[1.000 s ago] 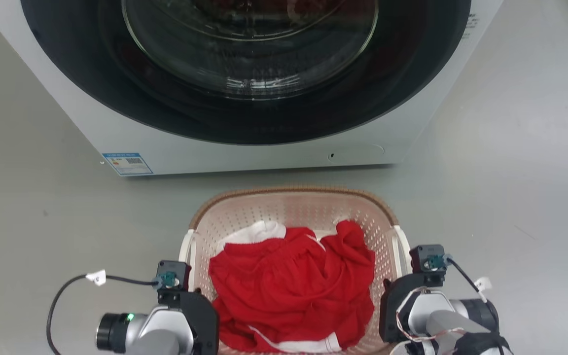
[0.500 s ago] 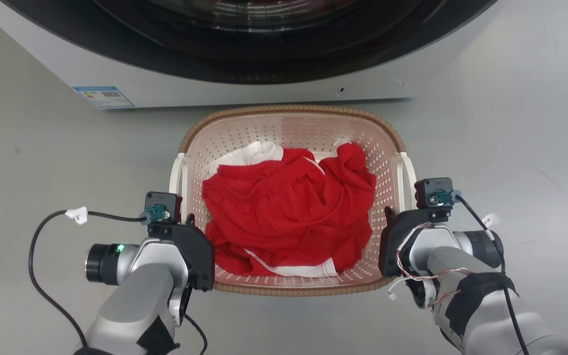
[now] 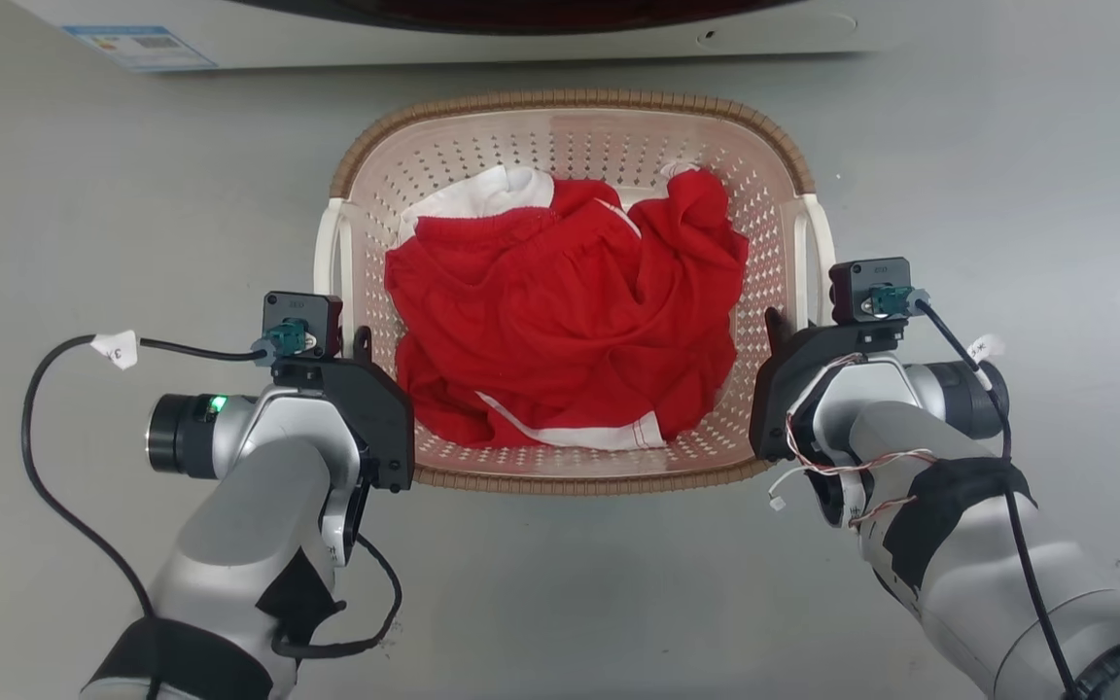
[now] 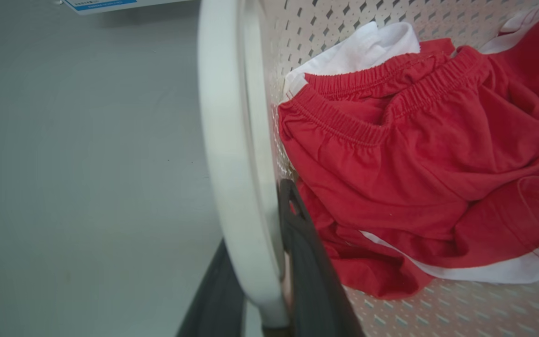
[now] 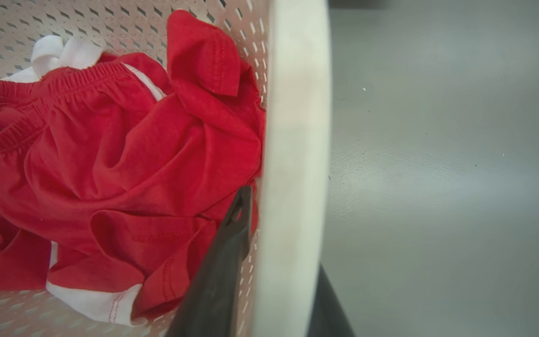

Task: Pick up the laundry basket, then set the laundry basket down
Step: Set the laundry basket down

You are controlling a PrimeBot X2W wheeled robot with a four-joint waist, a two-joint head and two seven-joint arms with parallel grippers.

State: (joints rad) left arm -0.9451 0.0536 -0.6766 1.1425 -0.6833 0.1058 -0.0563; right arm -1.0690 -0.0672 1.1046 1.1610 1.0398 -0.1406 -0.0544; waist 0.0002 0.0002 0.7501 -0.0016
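Note:
The laundry basket (image 3: 570,99) is pale pink-beige with perforated walls and a brown woven-look rim, and it sits in the middle of the head view. Red clothes with white trim (image 3: 560,311) fill it. My left gripper (image 3: 351,335) is shut on the white left handle (image 3: 327,243). The left wrist view shows one dark finger (image 4: 307,262) inside that handle (image 4: 227,140) and the other outside. My right gripper (image 3: 788,326) is shut on the white right handle (image 3: 818,243), its fingers (image 5: 222,262) straddling the handle (image 5: 297,117). I cannot tell whether the basket's bottom touches the floor.
The white washer's lower front (image 3: 424,39) runs along the top edge of the head view, just beyond the basket, with a blue label (image 3: 137,44) at its left. Grey floor (image 3: 1007,194) lies on both sides of the basket and in front of it.
The head camera has moved, so the washer has slid up and almost out of the picture. The basket looks larger and nearer, and both grippers have stayed on its handles.

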